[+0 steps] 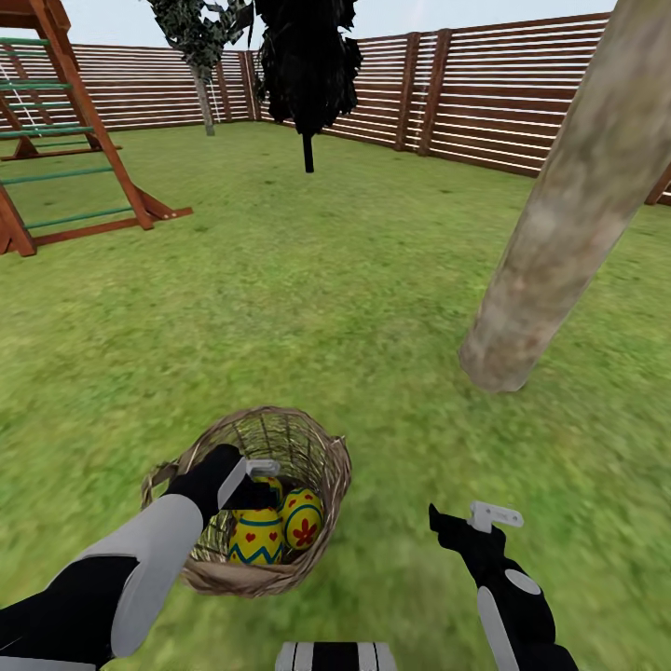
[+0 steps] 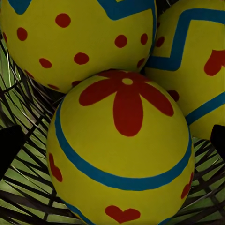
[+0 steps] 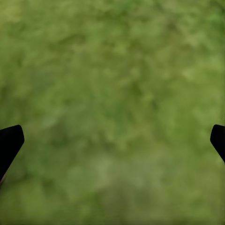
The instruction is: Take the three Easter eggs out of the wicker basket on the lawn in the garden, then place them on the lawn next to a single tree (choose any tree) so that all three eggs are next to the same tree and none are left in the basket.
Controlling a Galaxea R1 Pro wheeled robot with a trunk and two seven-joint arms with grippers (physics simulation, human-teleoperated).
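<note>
Eggs: three Easter eggs (image 2: 123,154) in wicker basket (image 1: 317,445), lower centre.
Left tool (image 1: 253,485): spread, inside basket.
Right tool (image 3: 112,140): spread over lawn (image 1: 373,280).
Tree (image 1: 568,214): right.

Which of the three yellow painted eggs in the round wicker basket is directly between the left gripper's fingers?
The egg with the red flower mark on top, ringed by a blue band. The red-dotted egg and the blue-zigzag egg lie behind it.

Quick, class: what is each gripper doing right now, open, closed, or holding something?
Left gripper: open, down in the basket over the eggs, holding nothing.
Right gripper: open, empty, above the grass.
</note>
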